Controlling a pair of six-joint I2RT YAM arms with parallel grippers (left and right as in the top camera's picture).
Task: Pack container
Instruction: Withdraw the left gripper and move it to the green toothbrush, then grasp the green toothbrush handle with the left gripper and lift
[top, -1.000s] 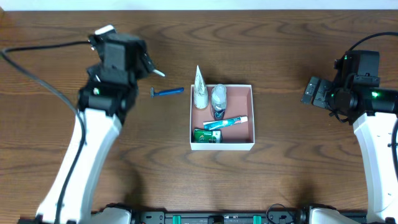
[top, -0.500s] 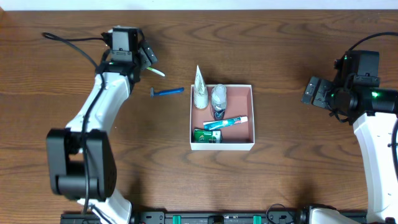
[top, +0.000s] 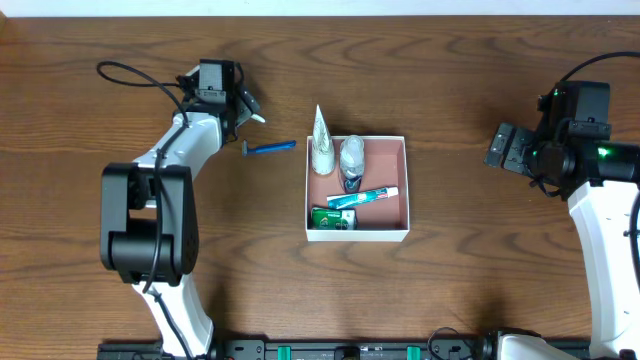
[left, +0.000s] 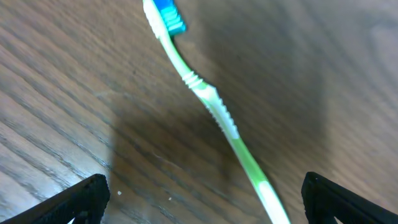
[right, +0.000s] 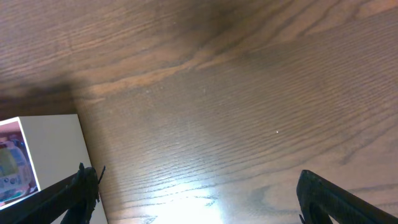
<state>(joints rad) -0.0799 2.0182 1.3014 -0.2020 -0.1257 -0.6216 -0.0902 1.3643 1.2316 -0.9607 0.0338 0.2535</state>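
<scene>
The container (top: 386, 166) is a shallow white-walled box with a pink-brown inside, at the table's middle. It holds a white tube (top: 322, 142), a clear bottle (top: 351, 158), a toothpaste tube (top: 368, 197) and a green packet (top: 333, 218). A green and white toothbrush (left: 214, 109) with blue bristles lies on the wood between the fingers of my open left gripper (left: 205, 208), which hovers just above it. From overhead only the toothbrush's tip (top: 258, 119) shows beside the left gripper (top: 243, 104). My right gripper (top: 503, 147) is open and empty, right of the container; the container's white corner (right: 43, 155) shows in the right wrist view.
A blue razor (top: 270, 148) lies on the table between the toothbrush and the container's left wall. The white tube stands against the container's far left corner and rises above its rim. Bare wood lies under the right gripper (right: 208, 199).
My left arm has stretched out and dropped towards the toothbrush, its gripper shifting slightly right to sit over it. The right arm and the container's contents have not moved.
</scene>
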